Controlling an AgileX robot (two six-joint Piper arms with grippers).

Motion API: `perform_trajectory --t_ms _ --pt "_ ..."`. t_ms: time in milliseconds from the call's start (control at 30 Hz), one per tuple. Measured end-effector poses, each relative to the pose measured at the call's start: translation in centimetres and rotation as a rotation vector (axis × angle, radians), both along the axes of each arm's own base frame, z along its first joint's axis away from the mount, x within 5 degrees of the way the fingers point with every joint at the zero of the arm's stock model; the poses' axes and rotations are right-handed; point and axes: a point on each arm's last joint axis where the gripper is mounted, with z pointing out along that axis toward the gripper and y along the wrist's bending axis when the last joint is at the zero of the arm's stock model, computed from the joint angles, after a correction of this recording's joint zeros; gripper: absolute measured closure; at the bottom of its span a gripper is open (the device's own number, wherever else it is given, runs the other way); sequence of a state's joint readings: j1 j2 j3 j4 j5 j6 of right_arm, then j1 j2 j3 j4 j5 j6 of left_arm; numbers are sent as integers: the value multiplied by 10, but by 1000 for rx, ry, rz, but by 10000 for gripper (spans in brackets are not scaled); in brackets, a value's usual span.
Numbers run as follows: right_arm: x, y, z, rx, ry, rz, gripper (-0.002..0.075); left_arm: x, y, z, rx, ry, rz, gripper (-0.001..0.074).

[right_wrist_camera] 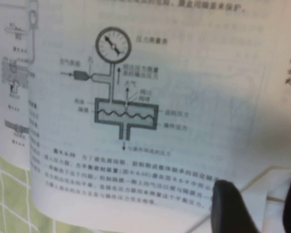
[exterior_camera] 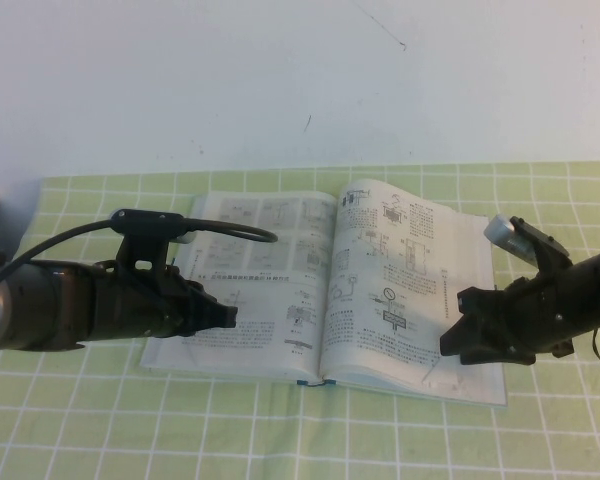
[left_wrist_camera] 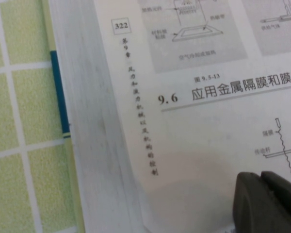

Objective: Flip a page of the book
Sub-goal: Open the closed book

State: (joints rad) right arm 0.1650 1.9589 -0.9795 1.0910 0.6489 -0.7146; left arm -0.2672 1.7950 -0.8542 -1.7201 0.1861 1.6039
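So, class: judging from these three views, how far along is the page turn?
Done: the book lies open, and the left gripper hovers shut over its left side. In hand: the right gripper has a page lifted at its lower corner. Left: sweeping it across to the left.

The book (exterior_camera: 320, 290) lies open on the counter (exterior_camera: 100, 420) (checked green cloth); the left end effector (exterior_camera: 220, 315) hovers over its left page, and the right end effector (exterior_camera: 458, 335) is down at its right page.
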Motion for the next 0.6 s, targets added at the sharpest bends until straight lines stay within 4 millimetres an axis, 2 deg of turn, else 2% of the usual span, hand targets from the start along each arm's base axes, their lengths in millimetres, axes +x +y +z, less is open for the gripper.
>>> perform_trajectory --t_ms 67,100,600 --pt "0 0 0 0 0 0 465 0 0 0 0 0 0 738" --pt "5 3 -6 44 28 -59 465 0 0 0 0 0 0 738" --pt "9 7 -10 105 8 -84 465 -1 -4 1 -52 14 -12 738"
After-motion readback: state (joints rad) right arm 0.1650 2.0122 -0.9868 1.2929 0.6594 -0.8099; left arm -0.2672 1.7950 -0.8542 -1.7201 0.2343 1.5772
